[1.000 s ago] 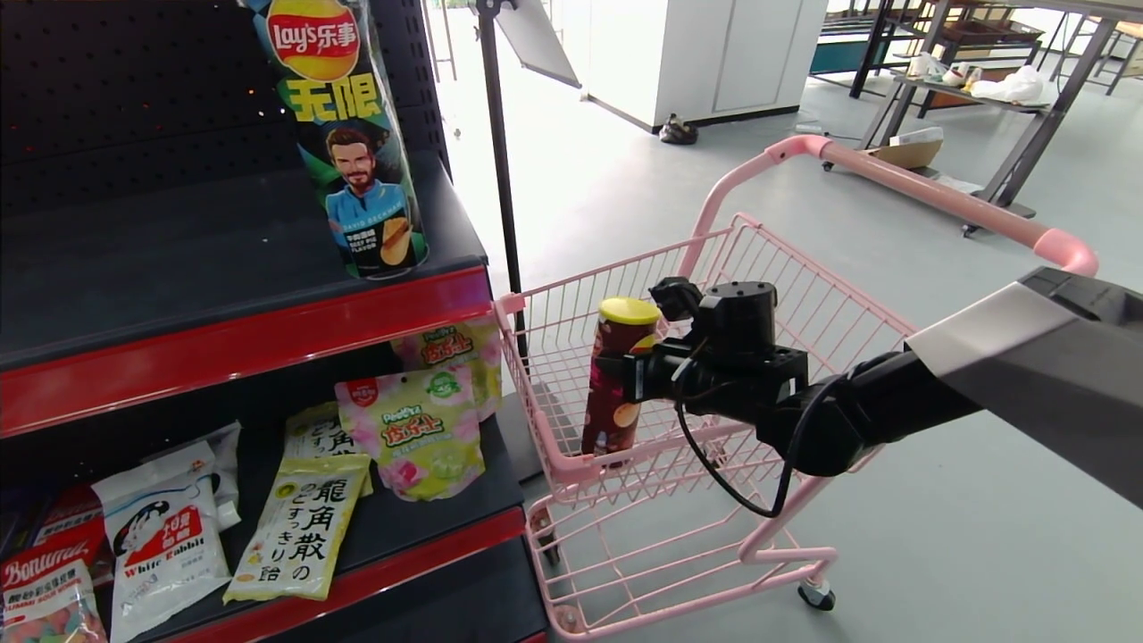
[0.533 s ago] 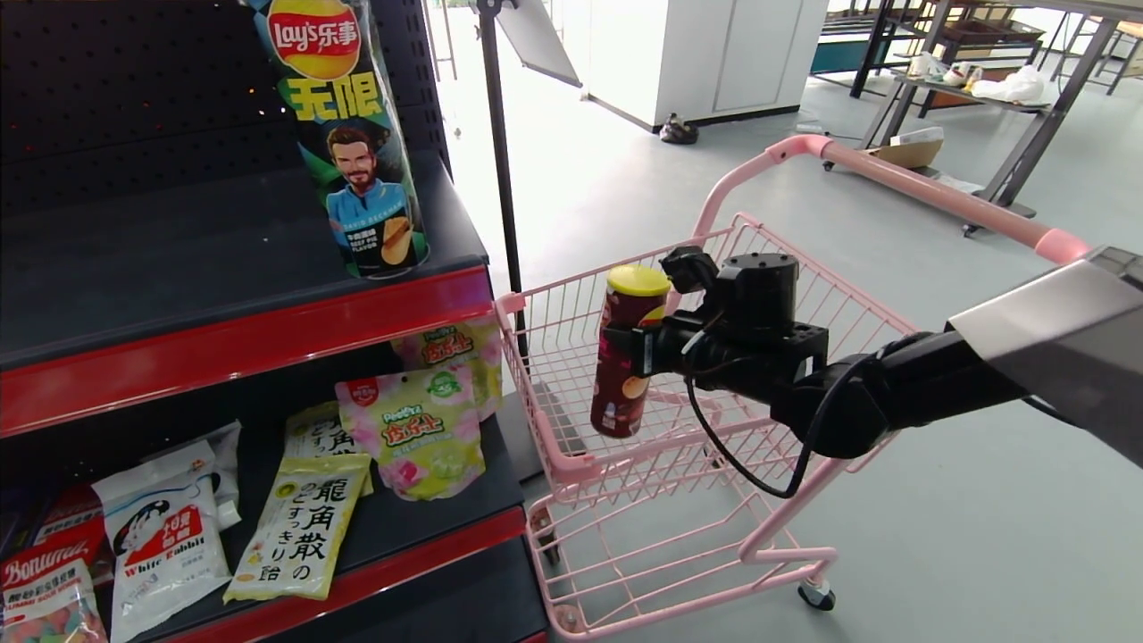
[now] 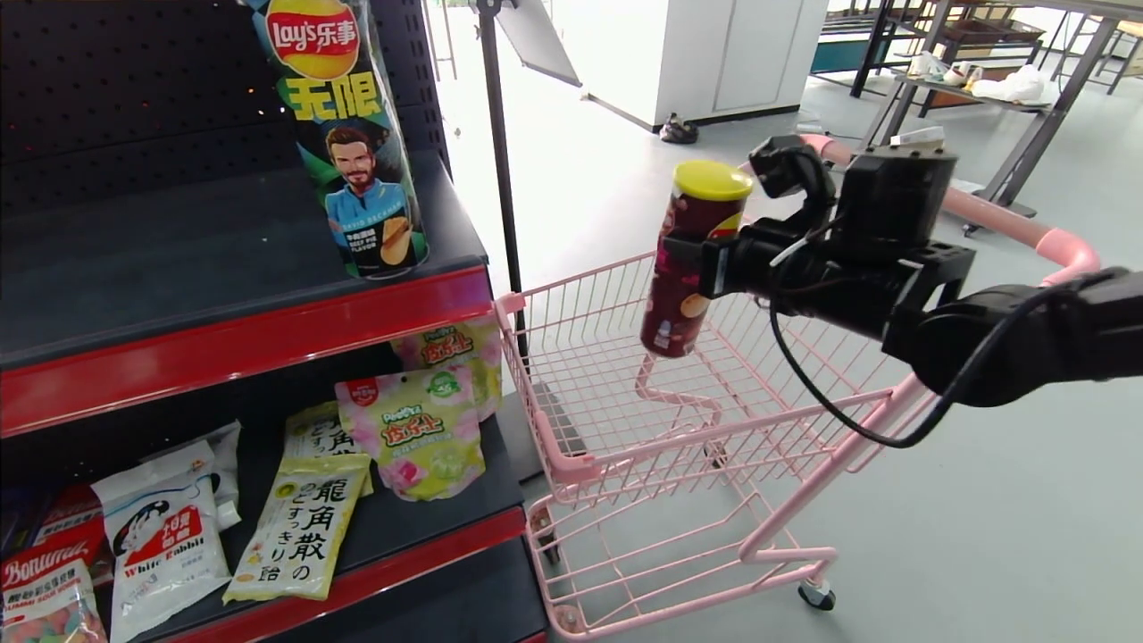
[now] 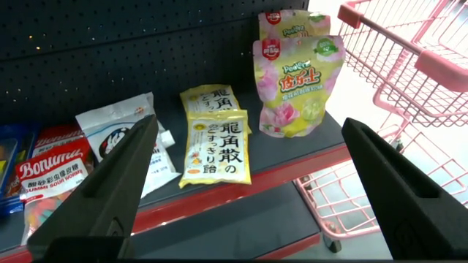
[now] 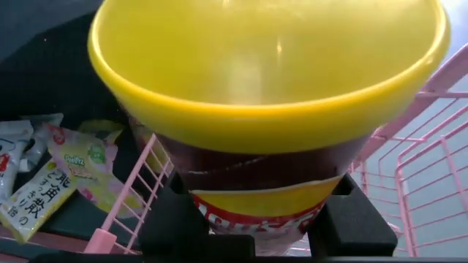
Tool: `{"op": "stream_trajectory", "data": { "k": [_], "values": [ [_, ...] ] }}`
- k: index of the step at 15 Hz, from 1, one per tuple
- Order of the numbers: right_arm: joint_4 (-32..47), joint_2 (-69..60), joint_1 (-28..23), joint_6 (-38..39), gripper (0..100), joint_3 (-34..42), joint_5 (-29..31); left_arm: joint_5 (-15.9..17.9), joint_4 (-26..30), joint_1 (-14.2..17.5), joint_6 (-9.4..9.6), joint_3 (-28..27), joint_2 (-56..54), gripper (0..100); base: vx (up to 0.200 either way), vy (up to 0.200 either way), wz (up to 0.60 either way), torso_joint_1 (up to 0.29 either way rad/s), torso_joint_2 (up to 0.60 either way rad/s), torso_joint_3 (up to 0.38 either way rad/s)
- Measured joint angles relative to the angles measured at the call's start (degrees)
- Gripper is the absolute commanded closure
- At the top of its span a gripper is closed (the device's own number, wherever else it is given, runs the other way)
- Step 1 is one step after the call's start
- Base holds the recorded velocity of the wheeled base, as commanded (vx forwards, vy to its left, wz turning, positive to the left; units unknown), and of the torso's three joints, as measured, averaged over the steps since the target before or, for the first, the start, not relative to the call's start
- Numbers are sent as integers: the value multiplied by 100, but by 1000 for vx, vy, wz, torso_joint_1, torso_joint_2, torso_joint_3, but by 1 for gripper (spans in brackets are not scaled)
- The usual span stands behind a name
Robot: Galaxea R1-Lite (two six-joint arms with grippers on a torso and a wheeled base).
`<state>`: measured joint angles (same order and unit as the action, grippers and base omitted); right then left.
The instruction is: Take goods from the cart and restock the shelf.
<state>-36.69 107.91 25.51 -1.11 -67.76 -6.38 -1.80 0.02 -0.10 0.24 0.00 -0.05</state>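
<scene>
So the biggest thing here is the black shelf (image 3: 223, 339) with red front edges, taking up the whole left side of the head view. Next to it, center to lower right, is the pink wire cart (image 3: 571, 466), parked just beside the shelf's end.

The right gripper (image 3: 714, 241) comes in from the right edge of the frame and is clamped snug on the chip can (image 3: 683, 277). Its fingers squeeze the can's upper part just under the yellow lid. The can sits upper center of the frame, lid up and tilted a little. It hangs in the air over the cart's basket, bottom well off the wire floor. In the right wrist view the can's lid (image 5: 270, 80) looms right up close.

A tall chip tube (image 3: 353, 152) stands upright on the upper shelf at top left, well apart from the can.

On the lower shelf, bottom left, lie a white bag (image 3: 165, 545), a yellow bag (image 3: 299, 527) and a pink-green pouch (image 3: 420, 438).

The left gripper (image 4: 248, 197) is spread wide in front of that lower shelf, gripping nothing.
</scene>
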Motion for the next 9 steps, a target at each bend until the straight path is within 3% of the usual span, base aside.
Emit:
{"op": "stream_trajectory", "data": {
  "k": [5, 9],
  "values": [
    [572, -1379, -55, -241, 100, 279, 457, 0, 5, -1, 2, 0, 0, 0, 0, 0, 0, 0, 0, 0],
    [880, -2627, -83, -393, 100, 1412, 1036, -2, 5, 0, 0, 0, 0, 0, 0, 0, 0, 0, 0, 0]
  ]
}}
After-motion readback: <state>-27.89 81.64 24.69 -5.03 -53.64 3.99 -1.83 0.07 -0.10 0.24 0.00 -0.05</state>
